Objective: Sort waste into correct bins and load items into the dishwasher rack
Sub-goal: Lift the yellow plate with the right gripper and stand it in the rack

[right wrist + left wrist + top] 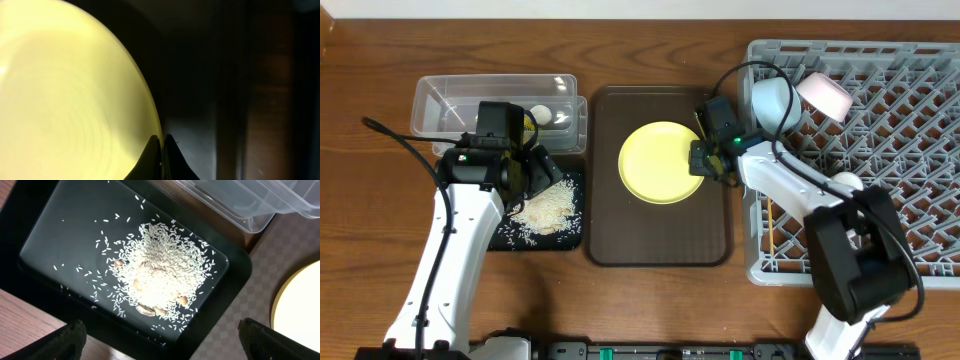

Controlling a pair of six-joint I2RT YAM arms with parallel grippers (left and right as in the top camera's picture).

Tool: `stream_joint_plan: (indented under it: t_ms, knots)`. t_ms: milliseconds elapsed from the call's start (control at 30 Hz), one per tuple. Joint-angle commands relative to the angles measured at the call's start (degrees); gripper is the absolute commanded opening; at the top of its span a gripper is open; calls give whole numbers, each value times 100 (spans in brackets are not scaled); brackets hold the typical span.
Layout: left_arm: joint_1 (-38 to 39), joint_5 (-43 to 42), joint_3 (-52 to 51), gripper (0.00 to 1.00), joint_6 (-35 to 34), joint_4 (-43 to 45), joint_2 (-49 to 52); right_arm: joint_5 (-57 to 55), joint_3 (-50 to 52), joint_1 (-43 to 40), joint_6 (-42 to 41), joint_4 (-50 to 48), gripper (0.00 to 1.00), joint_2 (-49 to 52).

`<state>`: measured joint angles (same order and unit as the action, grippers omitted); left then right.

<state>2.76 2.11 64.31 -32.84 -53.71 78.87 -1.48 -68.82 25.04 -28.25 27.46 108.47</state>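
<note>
Yellow plate lies flat on the brown serving tray, mid table. Right claw has its tips pressed together right on the plate's right rim, and it looks like a thin pinch on the edge only.

Risk, as I judge it: with so little rim held, the plate could slip or swing down when lifted and knock the tray lip. The rack sits just to the right and its far-left corner is crowded, so the plate could also catch a peg or hit the light blue bowl.

Left claw is spread wide and holds nothing. It hangs over the black tray, so a low sweep there would scatter grains.

Containers:
- Rack holds the light blue bowl, a pink bowl tilted beside it, and chopsticks along the left side.
- Black tray holds the rice in a heap, with stray grains and a few brownish bits.
- Clear tub, far left, holds a white round scrap. Something yellowish next to it is half hidden by the arm.
</note>
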Motion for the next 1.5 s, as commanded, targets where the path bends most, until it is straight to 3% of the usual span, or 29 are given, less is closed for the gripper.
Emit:
stream_joint_plan:
  t_ms: [0, 367, 667, 800, 933, 1467]
  knots:
    - [-28, 94, 42, 99, -26, -22, -33, 0, 13, -127, 203, 70, 1, -557]
    - [-28, 94, 42, 100, -24, -22, -33, -796, 13, -1095, 1517, 769, 1, -2575]
    - [-28, 94, 42, 99, -24, -20, -33, -2011, 13, -2114, 3530, 988, 1, -3539]
    - [-28, 94, 42, 100, -26, -20, -33, -3182, 13, -2326, 4343, 979, 1, -3626]
    - [-28, 94, 42, 100, -26, -20, -33, -4166, 15, -2323, 4419, 1062, 1, -3580]
    - [-28, 94, 42, 100, -26, -20, -33, -2656, 31, -2203, 3362, 1823, 1, -2859]
